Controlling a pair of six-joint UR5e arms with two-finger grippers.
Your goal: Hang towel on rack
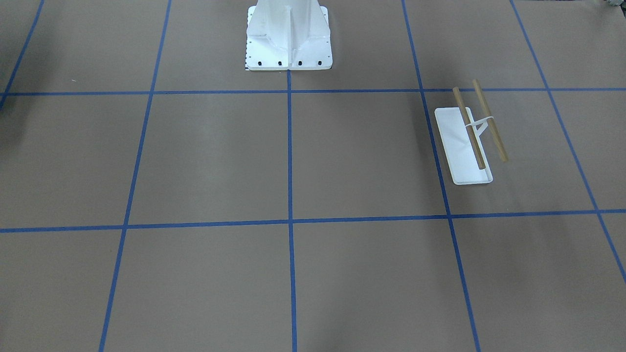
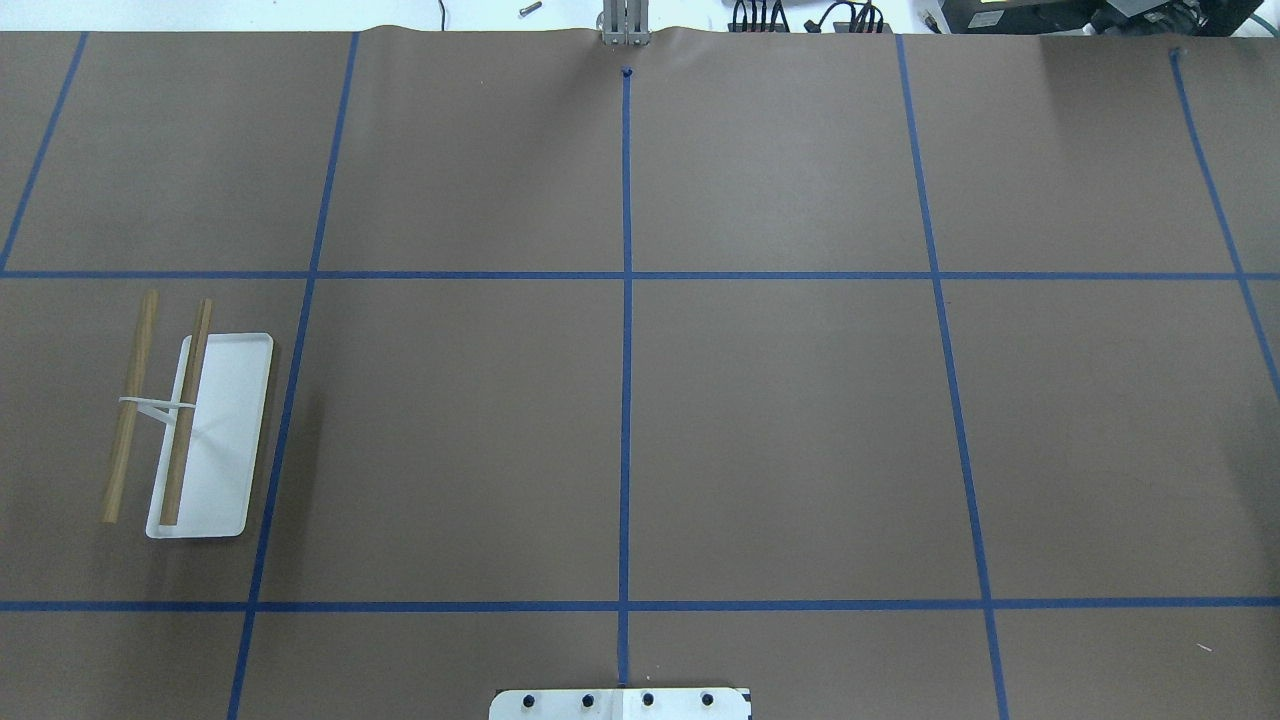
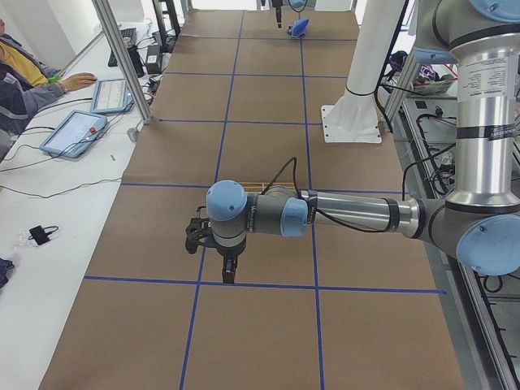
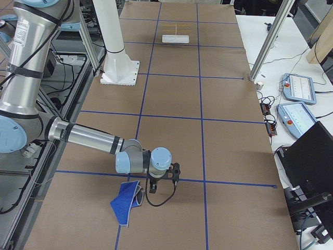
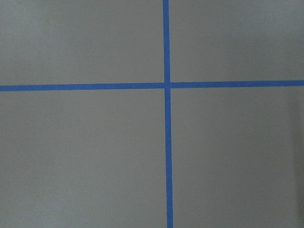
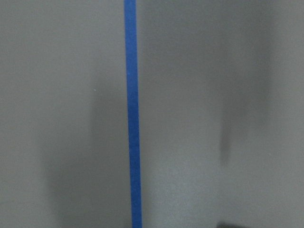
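1. Pedestal (image 1: 288, 34) taken as the reference mark: white, bolted down at the robot's edge of the table (image 2: 780, 430).
2. Rack (image 2: 225, 430) stands well off to the pedestal's left side, out on the mat. Both tan dowels are bare and level; nothing hangs on them.
3. Towel (image 4: 127, 202) lies well off to the pedestal's right side, so the whole table length separates it from the rack. It sits in a loose fold, blue face up, with a pale edge showing along one side.
4. Right gripper (image 4: 154, 186) points down just beside the towel. Only the side view shows it, but its jaws stand wide open and have no cloth.
5. Left gripper (image 3: 230, 275) hangs high over a tape crossing on the pedestal's left side, with nothing visible under it. Its jaw opening is wide too.
6. Handling, my judgement: the cloth looks light and fairly stiff, since the fold holds its shape instead of slumping flat. It should be easy to lift but may slide off a smooth dowel.
7. Best hold looks like the raised pale edge, near a corner, leaving the length free to drape.
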